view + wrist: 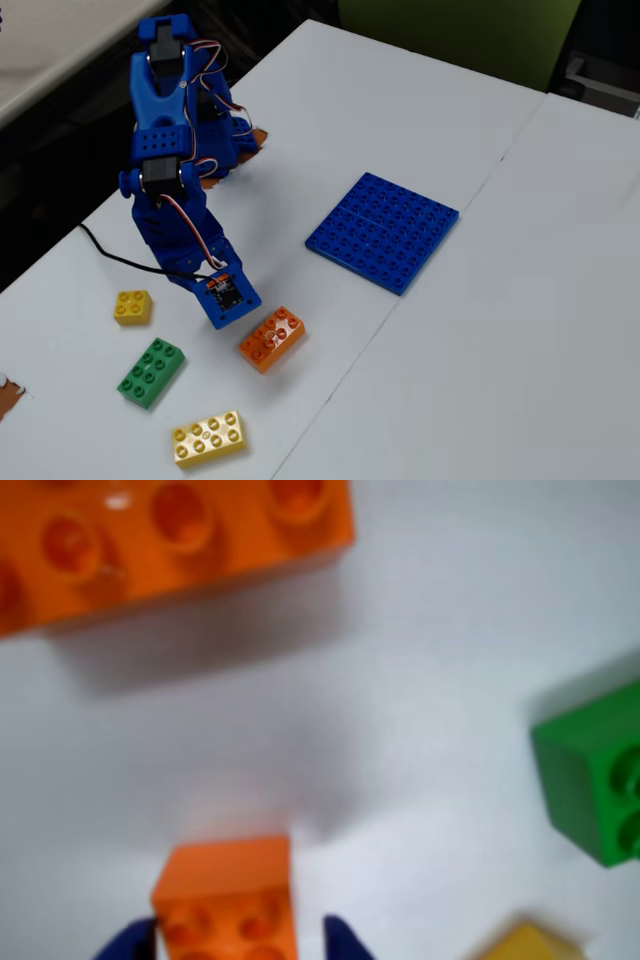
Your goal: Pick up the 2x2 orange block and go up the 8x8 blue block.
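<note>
In the wrist view the 2x2 orange block (228, 900) sits on the white table at the bottom edge, between the two blue fingertips of my gripper (238, 938). The left finger (128, 944) is up against the block. The right finger (343, 940) stands a little apart from it, so the gripper is open around the block. In the fixed view the blue arm (170, 215) leans down over that spot and hides the small block. The 8x8 blue block (383, 231) lies flat on the table well to the right of the arm.
A longer orange brick (272, 338) (170, 540) lies just beyond the gripper. A green brick (151, 372) (595, 780), a small yellow brick (132, 306) (530, 942) and a long yellow brick (208, 438) lie nearby. A black cable (120, 258) runs to the gripper.
</note>
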### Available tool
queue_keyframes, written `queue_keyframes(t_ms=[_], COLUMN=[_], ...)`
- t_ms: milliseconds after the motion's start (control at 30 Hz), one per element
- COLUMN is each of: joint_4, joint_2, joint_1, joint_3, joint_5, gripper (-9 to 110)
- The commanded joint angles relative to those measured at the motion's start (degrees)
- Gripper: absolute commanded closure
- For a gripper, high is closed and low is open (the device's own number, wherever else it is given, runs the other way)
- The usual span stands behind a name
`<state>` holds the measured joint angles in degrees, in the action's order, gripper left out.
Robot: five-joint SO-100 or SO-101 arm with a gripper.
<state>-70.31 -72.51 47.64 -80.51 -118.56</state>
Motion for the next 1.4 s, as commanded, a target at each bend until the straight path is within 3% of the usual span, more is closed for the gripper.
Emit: queue_keyframes(t_ms=[0, 233, 667, 733, 833, 1033, 1367], joint_4=[0.97, 5.89, 4.31, 4.04, 4.13, 4.66, -9.49], joint_2=[-0.09, -0.09, -1.23, -1.32, -1.32, -1.85, -3.6], joint_1=[0.44, 0.18, -0.44, -0.53, -0.7, -1.49, -7.56], joint_3=[0.09, -4.57, -5.54, -5.54, -5.62, -5.54, 14.41], joint_5=[-0.35, -0.53, 0.18, 0.44, 1.05, 2.55, 8.88], gripper=[80, 78, 79, 84, 101, 101, 101])
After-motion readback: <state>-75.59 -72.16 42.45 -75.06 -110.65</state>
